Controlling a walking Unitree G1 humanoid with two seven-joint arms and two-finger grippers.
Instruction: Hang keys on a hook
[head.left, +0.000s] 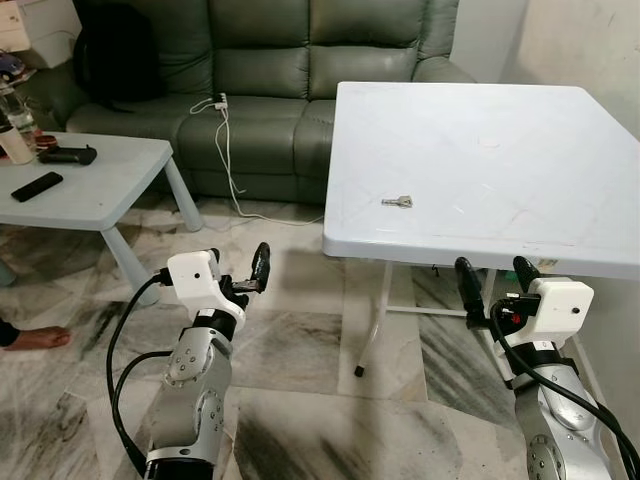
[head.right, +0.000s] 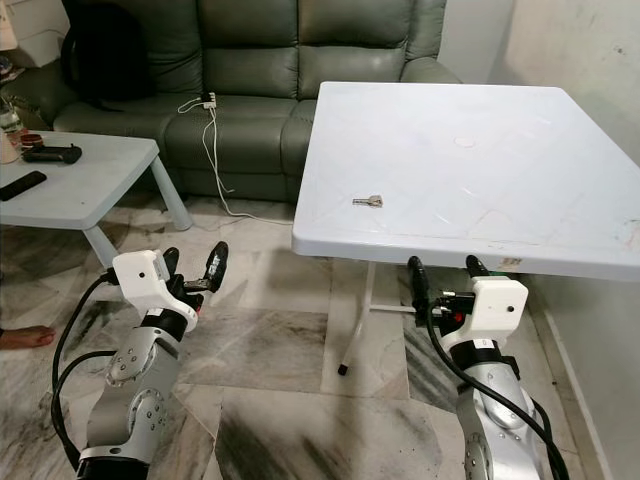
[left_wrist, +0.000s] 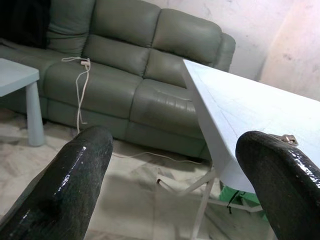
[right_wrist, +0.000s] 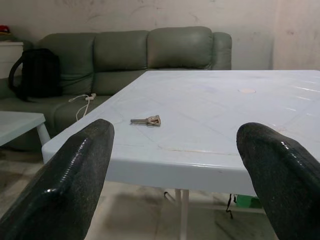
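White square surface (head.left: 520, 150) on folding legs, w/ faint scratches and a pale round mark (head.left: 488, 141) toward the far side. One key (head.left: 398, 202) lies flat on it, near the front-left corner, alone. Low pale-blue surface (head.left: 90, 190) to the left carries a black remote (head.left: 36, 186), a dark controller-like item (head.left: 67, 155) and a bottle (head.left: 14, 135) at its far edge. Marble-pattern floor (head.left: 300, 400) under both.

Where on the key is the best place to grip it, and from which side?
The key lies flat near the white table's front-left edge, so probably from above, jaws closing across its wider head end, which points toward the robot's right. The right gripper, open just off the front edge and above table height, seems nearer.
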